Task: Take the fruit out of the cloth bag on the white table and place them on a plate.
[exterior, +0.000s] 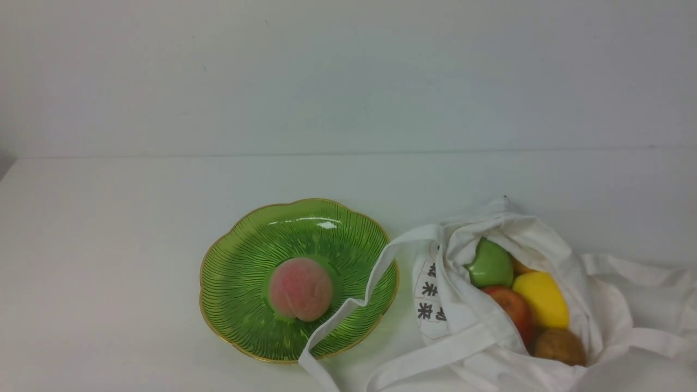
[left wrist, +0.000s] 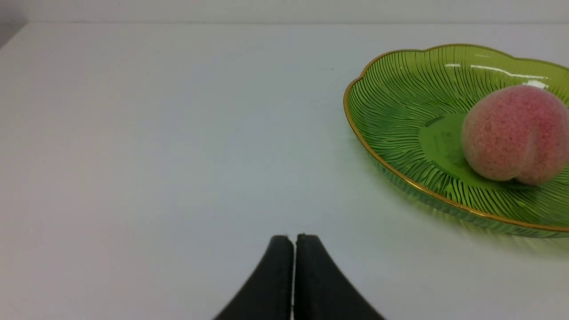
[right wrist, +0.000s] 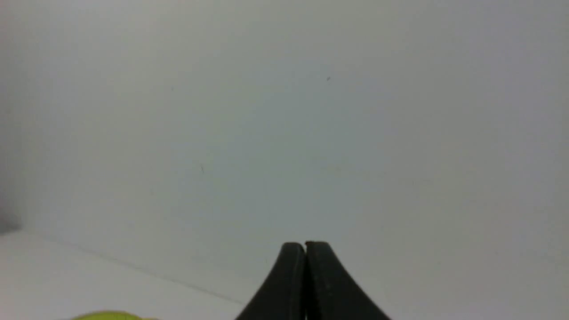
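On the white table [exterior: 109,228] stands the green plate [exterior: 239,272] with a pink peach [exterior: 300,288] in its middle. To its right lies the cloth bag [exterior: 474,332], mouth open, holding a green apple [exterior: 491,265], a yellow lemon [exterior: 540,299], a red apple [exterior: 512,307] and a brown kiwi-like fruit [exterior: 560,346]. One strap [exterior: 375,272] drapes over the plate's right rim. Neither arm shows in the front view. My left gripper [left wrist: 294,238] is shut and empty over bare table, left of the plate [left wrist: 400,115] and peach [left wrist: 515,133]. My right gripper [right wrist: 305,244] is shut and empty, facing the wall.
A pale grey-white wall [exterior: 348,76] rises behind the table. A yellow-green sliver [right wrist: 109,315] shows at the edge of the right wrist view. The bag's second strap [exterior: 642,267] trails off to the right.
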Available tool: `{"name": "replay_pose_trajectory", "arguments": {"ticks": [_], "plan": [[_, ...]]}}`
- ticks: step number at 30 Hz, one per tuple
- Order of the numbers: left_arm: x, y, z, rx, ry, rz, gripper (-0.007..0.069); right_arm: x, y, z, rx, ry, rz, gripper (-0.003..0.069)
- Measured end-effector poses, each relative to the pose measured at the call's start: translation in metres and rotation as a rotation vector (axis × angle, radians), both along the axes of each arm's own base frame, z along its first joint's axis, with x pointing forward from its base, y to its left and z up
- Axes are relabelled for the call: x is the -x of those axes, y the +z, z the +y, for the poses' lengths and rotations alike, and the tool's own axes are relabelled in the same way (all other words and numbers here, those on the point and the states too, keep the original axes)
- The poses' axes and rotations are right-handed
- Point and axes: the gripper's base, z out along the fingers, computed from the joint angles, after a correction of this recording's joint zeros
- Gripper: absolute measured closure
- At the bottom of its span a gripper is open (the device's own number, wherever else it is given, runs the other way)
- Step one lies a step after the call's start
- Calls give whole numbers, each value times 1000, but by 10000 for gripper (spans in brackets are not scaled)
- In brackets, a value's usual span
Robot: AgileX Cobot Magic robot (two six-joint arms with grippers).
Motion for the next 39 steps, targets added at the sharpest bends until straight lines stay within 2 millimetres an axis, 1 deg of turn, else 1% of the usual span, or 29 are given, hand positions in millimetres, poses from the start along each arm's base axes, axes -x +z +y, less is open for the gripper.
{"name": "replay_pose_trajectory", "arguments": {"ticks": [1, 4, 6, 11, 12, 14, 15, 17, 19, 33, 39], "plan": [[0, 0, 0, 0, 0, 0, 632, 2, -10, -1, 29, -10, 5, 671], [0, 0, 0, 0, 0, 0, 632, 4, -25, -6, 52, -49, 19, 671], [0, 0, 0, 0, 0, 0, 632, 11, -60, -16, 30, -137, 74, 671], [0, 0, 0, 0, 0, 0, 632, 24, -114, -29, -87, -268, 162, 673], [0, 0, 0, 0, 0, 0, 632, 26, -119, -30, -102, -275, 182, 673], [0, 0, 0, 0, 0, 0, 632, 32, -126, -29, -71, -286, 215, 673], [0, 0, 0, 0, 0, 0, 632, 32, -126, -29, -69, -290, 214, 673], [0, 0, 0, 0, 0, 0, 632, 34, -136, -27, -31, -286, 311, 673], [0, 0, 0, 0, 0, 0, 632, 35, -140, -27, -27, -290, 351, 673], [0, 0, 0, 0, 0, 0, 632, 35, -141, -28, -142, -304, 401, 673], [0, 0, 0, 0, 0, 0, 632, 35, -141, -34, -143, -374, 398, 673]]}}
